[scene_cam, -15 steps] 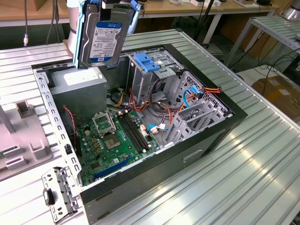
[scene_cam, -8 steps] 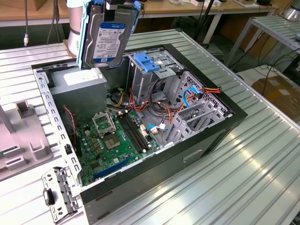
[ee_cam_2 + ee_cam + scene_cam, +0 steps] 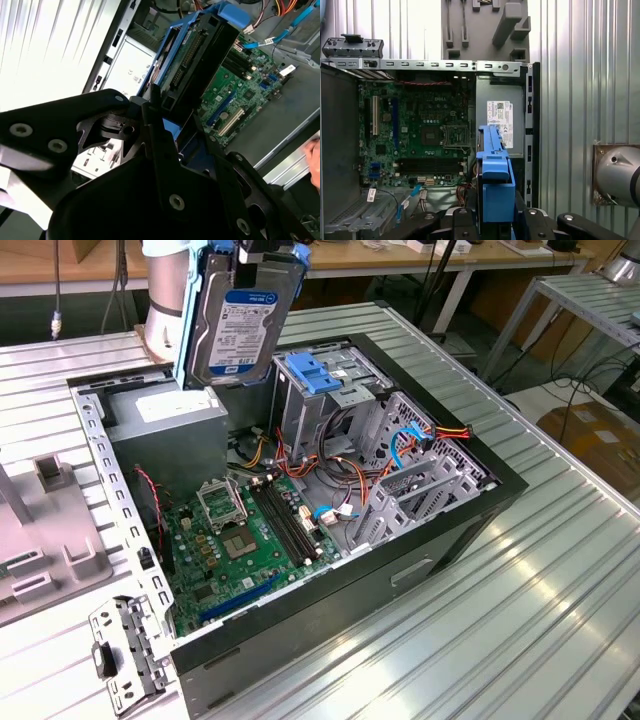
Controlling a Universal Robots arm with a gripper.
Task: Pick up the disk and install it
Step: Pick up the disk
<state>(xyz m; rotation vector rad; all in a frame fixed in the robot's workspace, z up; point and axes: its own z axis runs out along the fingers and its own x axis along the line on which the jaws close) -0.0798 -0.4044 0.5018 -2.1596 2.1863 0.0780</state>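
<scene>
My fingers (image 3: 156,131) are clamped on the disk (image 3: 240,325) and hold it on edge in the air, with its label facing the exterior view. It hangs over the open computer case (image 3: 450,530) on the desk (image 3: 540,620). It is above the grey power box (image 3: 165,425), to the exterior view's left of the metal cage (image 3: 335,405) with its blue bracket (image 3: 305,372). The green board (image 3: 240,540) lies lower in the case.

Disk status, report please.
Gripper shut on disk. Disk upright, aloft over open case, not installed. Blue bracket sits atop cage.
</scene>
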